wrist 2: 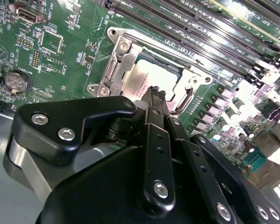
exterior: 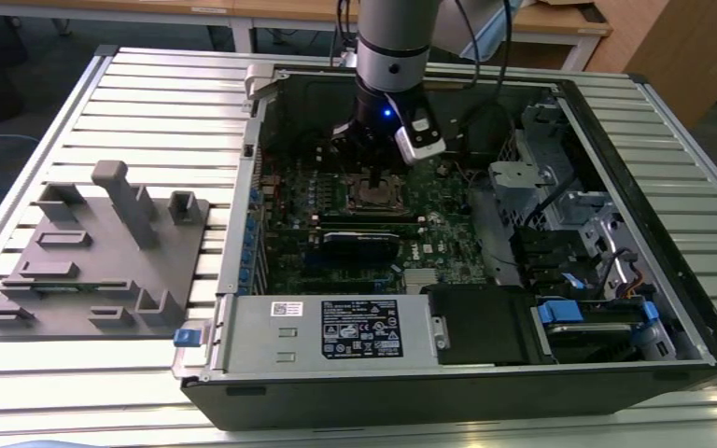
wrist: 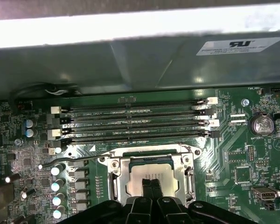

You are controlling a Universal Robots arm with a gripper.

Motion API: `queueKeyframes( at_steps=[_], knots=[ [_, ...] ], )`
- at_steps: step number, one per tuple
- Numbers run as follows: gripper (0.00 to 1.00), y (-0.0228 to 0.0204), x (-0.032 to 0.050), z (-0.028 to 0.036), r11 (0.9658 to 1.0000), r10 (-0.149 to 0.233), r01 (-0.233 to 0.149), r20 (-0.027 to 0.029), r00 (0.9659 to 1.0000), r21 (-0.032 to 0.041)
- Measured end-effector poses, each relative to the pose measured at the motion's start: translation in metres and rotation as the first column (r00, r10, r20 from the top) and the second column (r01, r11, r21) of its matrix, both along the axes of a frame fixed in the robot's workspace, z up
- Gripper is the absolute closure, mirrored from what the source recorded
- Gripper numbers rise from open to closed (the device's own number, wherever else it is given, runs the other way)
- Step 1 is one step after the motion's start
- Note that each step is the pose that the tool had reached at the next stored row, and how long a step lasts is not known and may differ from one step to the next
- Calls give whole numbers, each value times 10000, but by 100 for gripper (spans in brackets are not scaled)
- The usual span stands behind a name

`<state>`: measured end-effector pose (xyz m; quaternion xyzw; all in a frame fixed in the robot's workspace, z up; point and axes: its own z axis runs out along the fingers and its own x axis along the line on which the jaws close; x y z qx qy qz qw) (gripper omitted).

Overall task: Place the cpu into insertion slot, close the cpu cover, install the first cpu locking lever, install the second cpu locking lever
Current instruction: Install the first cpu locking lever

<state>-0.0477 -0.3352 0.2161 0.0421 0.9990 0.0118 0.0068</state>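
1. While the arm [exterior: 392, 37] reaches into the computer case [exterior: 458, 401], its pincer [wrist: 152, 183] hovers clenched just over the cpu [wrist: 137, 182].
2. The cpu sits in the insertion slot [wrist: 151, 162], cpu cover [wrist: 114, 179] flat around it.

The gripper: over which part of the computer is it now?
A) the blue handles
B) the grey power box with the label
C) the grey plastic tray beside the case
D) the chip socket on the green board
D: in the first wrist view the gripper is right over the chip in the silvery socket.
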Motion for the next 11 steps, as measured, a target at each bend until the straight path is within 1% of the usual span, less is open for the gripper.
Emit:
queueKeyframes(
  at_steps=[11],
  knots=[
    [90,0,0,55,10000,0,0,-2,10000,-3]
  ],
)
